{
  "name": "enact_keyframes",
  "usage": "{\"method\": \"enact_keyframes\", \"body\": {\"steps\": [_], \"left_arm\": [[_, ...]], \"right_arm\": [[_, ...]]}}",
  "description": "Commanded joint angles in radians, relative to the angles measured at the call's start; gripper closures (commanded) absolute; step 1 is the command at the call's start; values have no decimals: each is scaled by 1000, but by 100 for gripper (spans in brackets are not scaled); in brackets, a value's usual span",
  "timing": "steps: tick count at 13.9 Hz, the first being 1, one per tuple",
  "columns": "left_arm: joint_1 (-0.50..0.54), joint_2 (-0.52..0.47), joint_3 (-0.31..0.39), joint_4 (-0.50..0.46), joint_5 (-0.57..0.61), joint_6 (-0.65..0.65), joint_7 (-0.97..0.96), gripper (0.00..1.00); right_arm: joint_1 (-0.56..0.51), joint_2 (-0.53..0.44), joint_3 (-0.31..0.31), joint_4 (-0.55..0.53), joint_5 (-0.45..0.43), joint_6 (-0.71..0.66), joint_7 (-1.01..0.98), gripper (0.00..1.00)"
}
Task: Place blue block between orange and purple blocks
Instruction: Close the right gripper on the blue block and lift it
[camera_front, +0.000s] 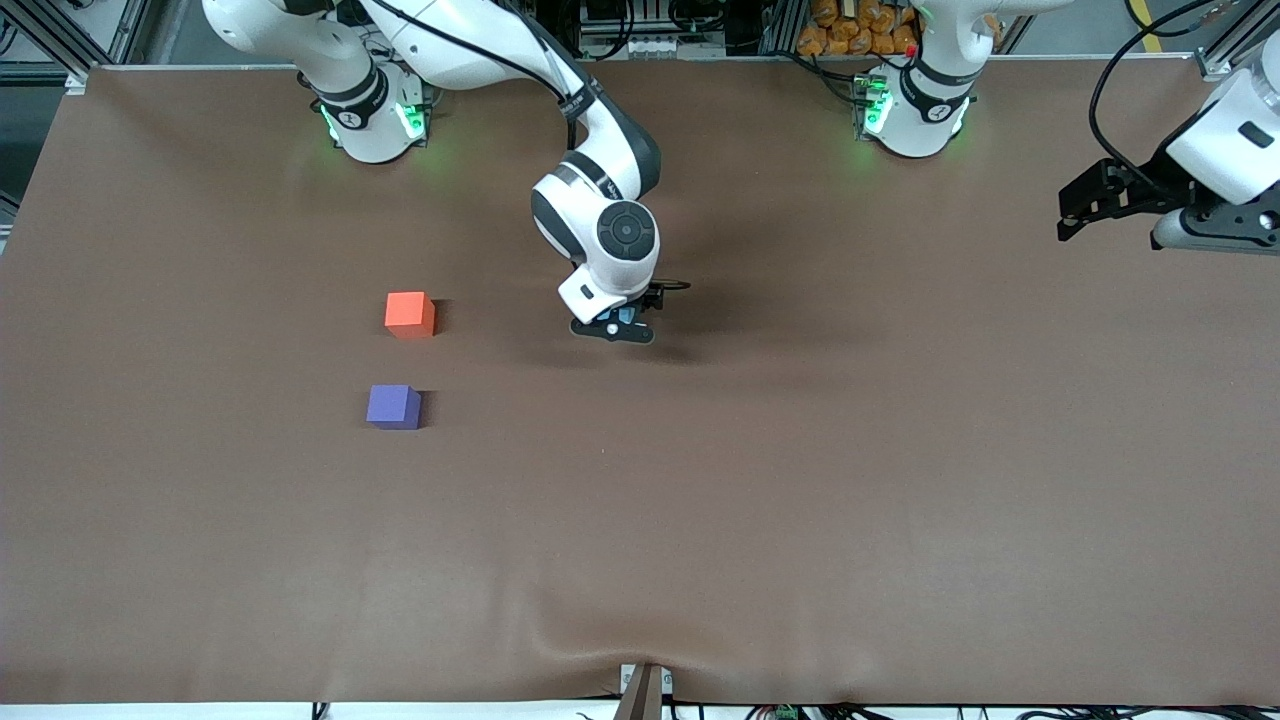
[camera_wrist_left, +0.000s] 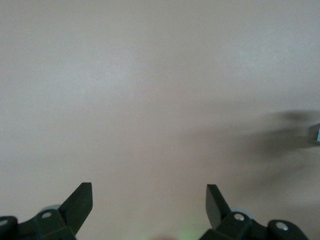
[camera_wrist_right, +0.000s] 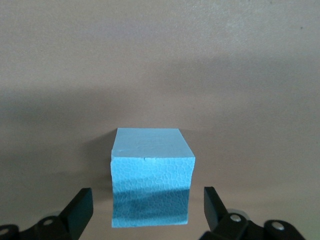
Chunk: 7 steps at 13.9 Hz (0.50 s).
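Working from the broad brown surface (camera_front: 700, 520) down to the small pieces, I see the right arm reaching in from the upper left of the front view to the upper middle, its right tool (camera_front: 622, 324) low over the blue block (camera_wrist_right: 151, 175), of which only a sliver shows there under the wrist. In the right wrist view the fingers (camera_wrist_right: 80, 207) stand open on either side of the cube, apart from its faces, gripping nothing yet. The left tool (camera_front: 1085, 205) waits at the upper right edge of the front view, spread open and empty. The orange block (camera_front: 409, 313) sits left of centre, with the purple block (camera_front: 393, 406) just below it in the frame, a gap between them that looks about one cube wide. I judge the step in hand to be the grasp: I would keep the cube centred between the fingers, close squarely on its flat sides, lift straight, then lower it into that gap without nudging either neighbour.
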Motion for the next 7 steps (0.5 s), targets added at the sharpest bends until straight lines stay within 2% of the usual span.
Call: {"method": "enact_keyframes", "body": {"steps": [1,2,3,4,7], "left_arm": [[6,29,-2,48,8,-20,-7,0],[6,30,4,48,8,-20,-3,0],[7,32,5,46,8,-20,-4,0],[7,32,5,46,8,-20,-7,0],[7,33,5,46,8,-20,-9,0]], "right_arm": [[21,0,-14,-6,-8,14,10,48],[20,0,-14,-6,-8,17,10,79],[20,0,-14,-6,-8,20,10,94],[17,1,-15,-3,-8,28,10,100],[0,-5,-17,14,-8,22,7,100]]}}
